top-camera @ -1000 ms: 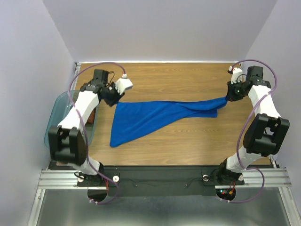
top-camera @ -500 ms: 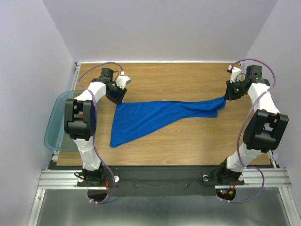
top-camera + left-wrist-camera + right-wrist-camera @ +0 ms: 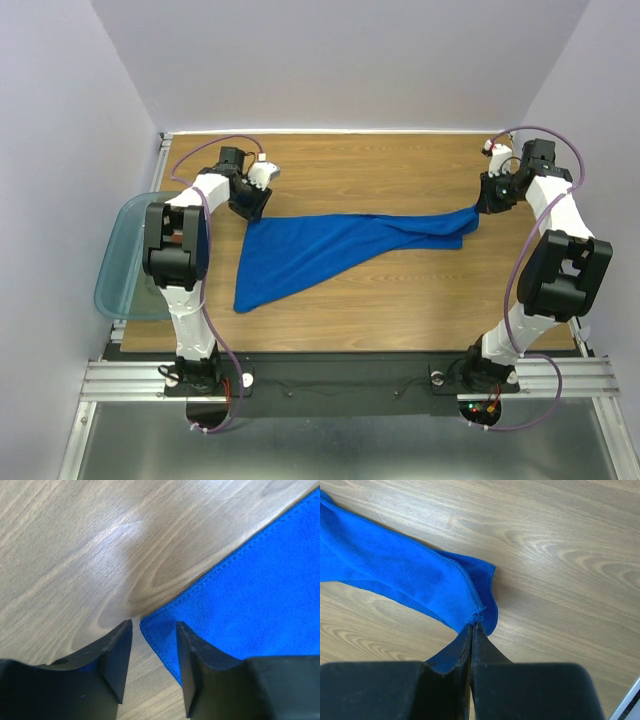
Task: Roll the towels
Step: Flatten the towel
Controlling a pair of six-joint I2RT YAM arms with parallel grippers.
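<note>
A bright blue towel (image 3: 330,250) lies spread on the wooden table, wide at the left and narrowing to a bunched strip at the right. My left gripper (image 3: 249,203) stands open at its back left corner. In the left wrist view that towel corner (image 3: 165,630) lies flat on the wood between the left gripper's (image 3: 154,625) spread fingers, not pinched. My right gripper (image 3: 481,209) is shut on the towel's far right end. In the right wrist view the right gripper (image 3: 472,625) has its tips clamped on a folded tip of the blue cloth (image 3: 405,575).
A translucent teal bin (image 3: 118,262) hangs off the table's left edge, beside the left arm. Bare wood (image 3: 400,300) lies in front of and behind the towel. White walls close in the back and sides.
The left arm's elbow has swung up and in from over the bin, while its gripper has come down to the towel's corner. The towel and the right arm have not moved.
</note>
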